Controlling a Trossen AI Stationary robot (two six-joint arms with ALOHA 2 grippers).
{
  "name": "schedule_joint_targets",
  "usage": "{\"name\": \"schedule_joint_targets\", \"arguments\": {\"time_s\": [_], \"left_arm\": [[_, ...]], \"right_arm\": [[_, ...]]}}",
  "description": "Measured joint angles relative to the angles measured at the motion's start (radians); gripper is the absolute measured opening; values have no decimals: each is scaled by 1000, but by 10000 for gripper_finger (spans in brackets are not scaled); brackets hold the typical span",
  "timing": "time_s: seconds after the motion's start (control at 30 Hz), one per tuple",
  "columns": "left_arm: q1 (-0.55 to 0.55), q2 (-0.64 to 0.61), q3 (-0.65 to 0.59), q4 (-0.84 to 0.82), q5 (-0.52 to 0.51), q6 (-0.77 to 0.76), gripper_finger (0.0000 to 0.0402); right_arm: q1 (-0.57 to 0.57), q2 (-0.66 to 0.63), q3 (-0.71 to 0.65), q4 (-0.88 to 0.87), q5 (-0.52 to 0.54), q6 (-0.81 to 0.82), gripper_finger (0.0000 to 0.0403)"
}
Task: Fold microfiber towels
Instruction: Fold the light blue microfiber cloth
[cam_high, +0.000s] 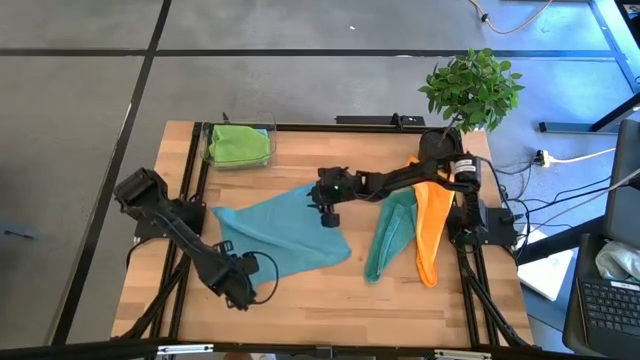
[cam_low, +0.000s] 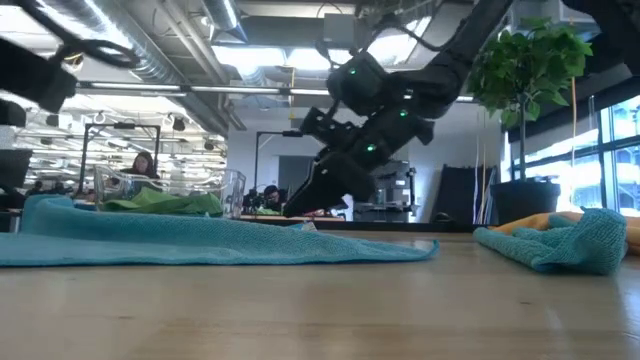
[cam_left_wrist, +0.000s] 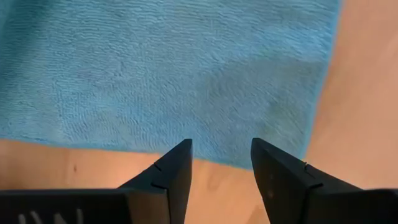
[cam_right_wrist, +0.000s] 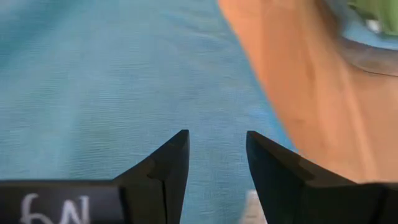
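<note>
A light blue microfiber towel lies spread flat on the wooden table, left of centre. My left gripper points down, open, over bare wood just off the towel's near edge, close to its near corner. My right gripper slants down, open, over the towel's far right part, and in the low view its fingertips hang just above the cloth. A teal towel and an orange towel lie bunched at the right. A lime green towel rests in a clear container.
The clear container stands at the far left of the table. A potted plant stands at the far right corner. Bare wood stretches along the near edge. Cables and a laptop lie beyond the right edge.
</note>
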Motion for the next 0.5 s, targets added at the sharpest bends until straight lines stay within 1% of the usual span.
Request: {"name": "schedule_joint_targets", "arguments": {"time_s": [0.17,0.27,0.4,0.43,0.5], "left_arm": [[1,49,1,41,0,-29,157],[1,67,5,89,35,-34,157],[-10,72,4,145,80,-94,156],[-14,71,4,154,90,-112,156],[-24,68,3,183,110,-134,156]], "right_arm": [[-37,37,50,-37,-9,16,162],[-53,64,59,-92,-17,23,162],[-71,77,64,-137,-21,1,162],[-73,78,65,-147,-1,-2,162],[-73,78,65,-164,86,-5,162]]}}
